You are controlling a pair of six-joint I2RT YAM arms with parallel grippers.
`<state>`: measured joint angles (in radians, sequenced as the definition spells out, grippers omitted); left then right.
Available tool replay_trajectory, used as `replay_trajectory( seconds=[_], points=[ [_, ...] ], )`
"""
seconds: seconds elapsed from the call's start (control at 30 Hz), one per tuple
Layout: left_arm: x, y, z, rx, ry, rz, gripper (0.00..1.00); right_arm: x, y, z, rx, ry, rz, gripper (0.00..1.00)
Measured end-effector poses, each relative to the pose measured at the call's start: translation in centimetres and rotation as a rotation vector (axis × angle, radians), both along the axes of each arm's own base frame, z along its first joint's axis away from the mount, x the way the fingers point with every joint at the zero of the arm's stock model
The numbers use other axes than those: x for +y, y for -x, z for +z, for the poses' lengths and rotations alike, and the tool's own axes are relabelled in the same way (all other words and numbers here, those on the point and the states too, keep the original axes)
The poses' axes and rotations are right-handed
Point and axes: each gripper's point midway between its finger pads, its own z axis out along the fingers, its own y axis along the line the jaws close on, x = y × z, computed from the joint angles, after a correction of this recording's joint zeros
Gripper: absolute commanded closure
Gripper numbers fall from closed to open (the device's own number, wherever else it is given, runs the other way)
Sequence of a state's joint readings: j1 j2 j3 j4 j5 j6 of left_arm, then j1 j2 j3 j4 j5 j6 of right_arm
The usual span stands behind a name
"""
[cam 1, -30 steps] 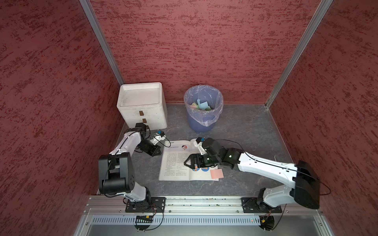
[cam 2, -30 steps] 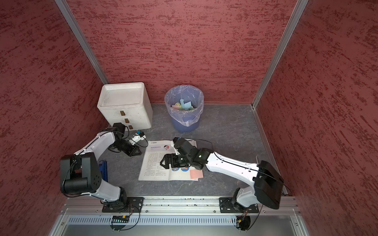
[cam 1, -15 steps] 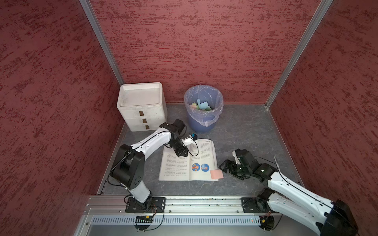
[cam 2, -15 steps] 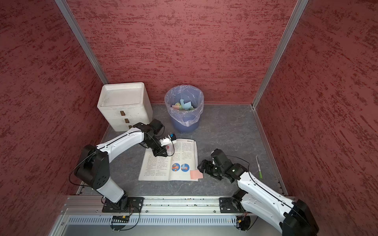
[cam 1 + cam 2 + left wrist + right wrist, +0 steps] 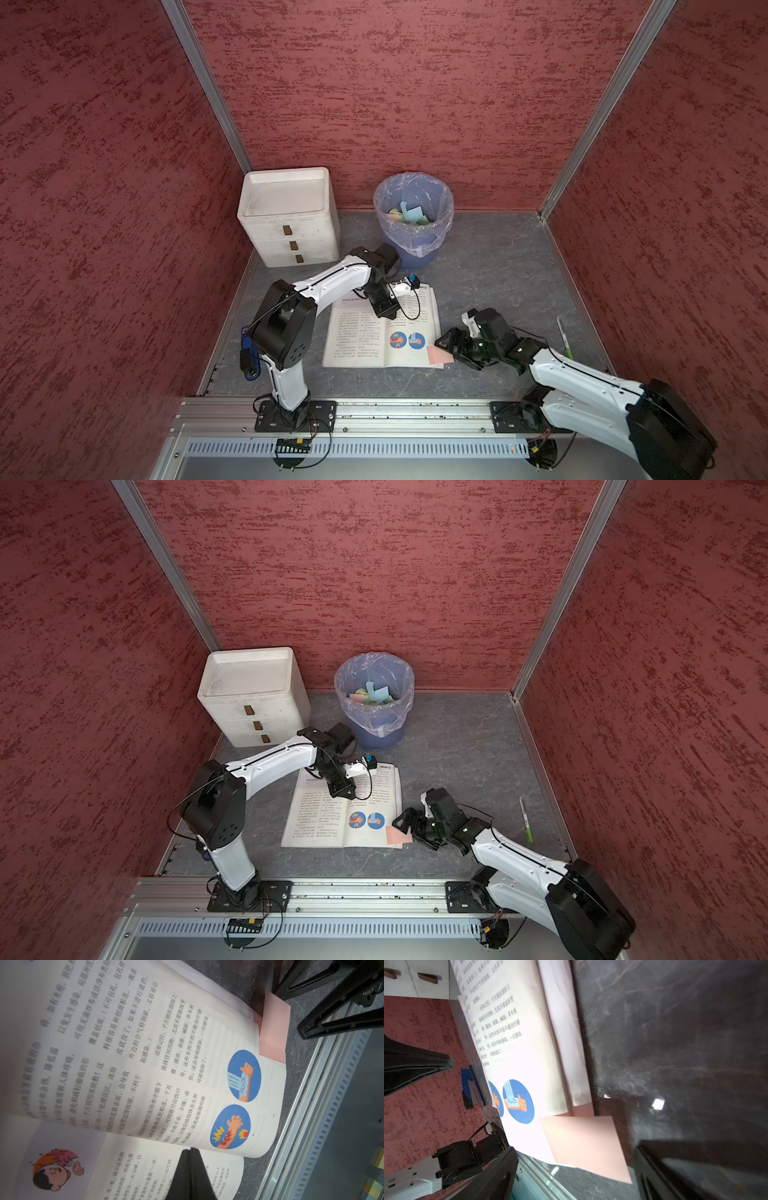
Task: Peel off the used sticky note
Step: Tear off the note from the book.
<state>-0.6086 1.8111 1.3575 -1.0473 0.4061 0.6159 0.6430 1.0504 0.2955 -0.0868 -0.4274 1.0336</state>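
Pink square note [image 5: 587, 1147] lies flat, jutting from the book's [image 5: 519, 1043] page corner, stuck on top of it. Right gripper [image 5: 459, 351] gapes wide beside it. Left gripper [image 5: 190, 1150] is closed over the pages.

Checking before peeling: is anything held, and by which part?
Nothing held. Right gripper open at the pink square sticky note; left gripper shut, empty, at the open printed book.

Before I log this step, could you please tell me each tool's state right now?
Left tool: shut, empty, over the open book.
Right tool: open, straddling the pink sticky note.
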Motion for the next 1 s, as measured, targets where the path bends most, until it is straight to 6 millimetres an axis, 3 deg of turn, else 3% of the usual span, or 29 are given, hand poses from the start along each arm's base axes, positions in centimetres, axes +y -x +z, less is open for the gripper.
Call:
replay_trajectory(
  seconds=[0.33,0.7,1.0],
  points=[
    [-0.3,-0.1,-1.1,0.01,-0.033,-0.013,0.96,1.1,-0.2,0.4,-0.002,-0.074,0.013,0.15],
    [-1.4,-0.6,-3.2,0.029,-0.077,-0.038,0.96,0.9,0.0,3.9,-0.095,-0.145,0.014,0.18],
    [-2.6,-1.6,-3.0,0.021,-0.077,-0.049,0.96,0.7,0.4,1.9,-0.039,-0.103,0.018,0.25]
  ],
)
